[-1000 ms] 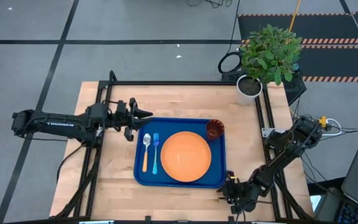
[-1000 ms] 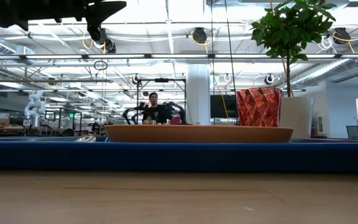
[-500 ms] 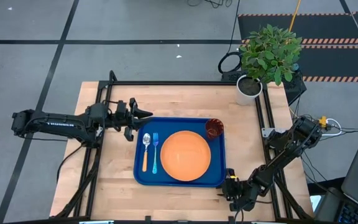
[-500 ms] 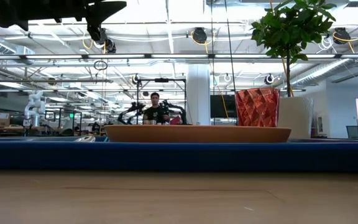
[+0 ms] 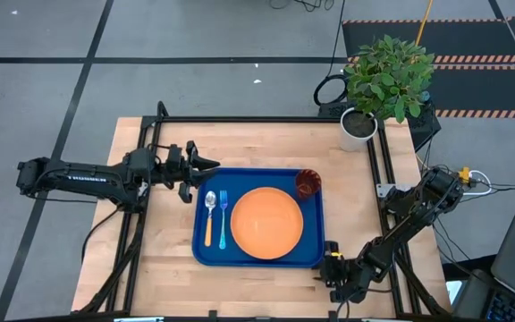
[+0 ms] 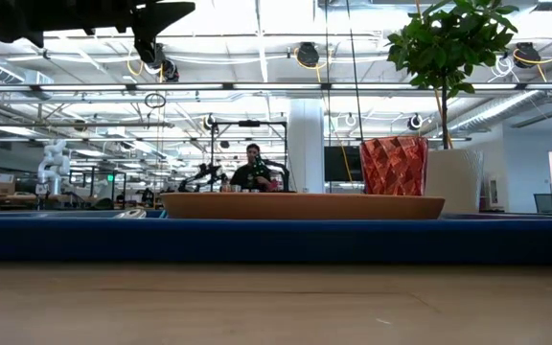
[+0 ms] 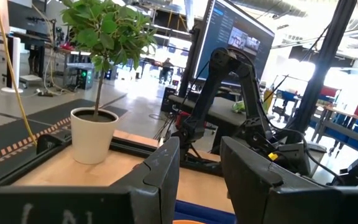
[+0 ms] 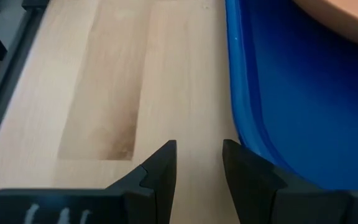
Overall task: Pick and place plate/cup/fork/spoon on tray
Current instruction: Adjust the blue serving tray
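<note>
The dark-blue tray (image 5: 200,246) lies mid-table. On it rest the orange plate (image 5: 267,224), the reddish cup (image 5: 308,185) upright at its far right corner, and the spoon (image 5: 210,217) and light-blue fork (image 5: 224,219) side by side at its left. My left gripper (image 5: 211,164) hovers open above the tray's far left corner, level, with nothing between its fingers (image 7: 166,168). My right gripper (image 5: 330,260) is low at the tray's near right corner, slanting down and open, over bare wood beside the tray's rim (image 8: 244,118).
A white pot with a green plant (image 5: 358,125) stands at the table's far right corner. A black frame (image 5: 266,118) runs along the table's edges. Bare wood (image 5: 266,143) lies between the tray and the far edge, and left of the tray. A person sits far behind (image 6: 254,171).
My right gripper has tipped a little at the tray's near right corner and moved slightly toward the far side. The tableware and tray have shifted slightly toward the far side.
</note>
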`<state>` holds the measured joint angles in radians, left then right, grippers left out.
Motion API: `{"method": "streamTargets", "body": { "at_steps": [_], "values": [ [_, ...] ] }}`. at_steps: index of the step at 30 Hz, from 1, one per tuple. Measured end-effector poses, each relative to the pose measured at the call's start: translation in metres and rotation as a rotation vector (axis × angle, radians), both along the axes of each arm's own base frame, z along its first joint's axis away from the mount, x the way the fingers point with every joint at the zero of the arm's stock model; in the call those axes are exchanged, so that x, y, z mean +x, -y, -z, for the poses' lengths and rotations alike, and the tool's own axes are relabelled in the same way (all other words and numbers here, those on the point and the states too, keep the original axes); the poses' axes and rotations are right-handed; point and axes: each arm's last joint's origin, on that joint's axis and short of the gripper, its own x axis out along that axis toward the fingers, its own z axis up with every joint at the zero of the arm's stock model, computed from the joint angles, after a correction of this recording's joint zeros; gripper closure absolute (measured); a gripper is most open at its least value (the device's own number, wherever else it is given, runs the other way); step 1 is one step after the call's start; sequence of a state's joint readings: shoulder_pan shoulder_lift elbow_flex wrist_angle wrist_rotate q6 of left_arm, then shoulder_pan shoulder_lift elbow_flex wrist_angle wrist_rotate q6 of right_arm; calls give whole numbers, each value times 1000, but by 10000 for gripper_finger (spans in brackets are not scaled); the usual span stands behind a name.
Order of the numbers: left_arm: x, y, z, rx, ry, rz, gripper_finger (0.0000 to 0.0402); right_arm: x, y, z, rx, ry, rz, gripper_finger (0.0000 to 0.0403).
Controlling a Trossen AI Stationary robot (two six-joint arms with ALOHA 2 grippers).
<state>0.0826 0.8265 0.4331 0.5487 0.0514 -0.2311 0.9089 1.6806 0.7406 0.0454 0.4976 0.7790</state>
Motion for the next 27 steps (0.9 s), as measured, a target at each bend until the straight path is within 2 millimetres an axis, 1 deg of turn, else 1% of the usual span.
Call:
{"method": "streamTargets", "body": {
  "at_steps": [27],
  "values": [
    [0, 0, 1, -3, -7, 1, 282, -4, 4, 3, -2, -61, 39, 277]
  ]
}}
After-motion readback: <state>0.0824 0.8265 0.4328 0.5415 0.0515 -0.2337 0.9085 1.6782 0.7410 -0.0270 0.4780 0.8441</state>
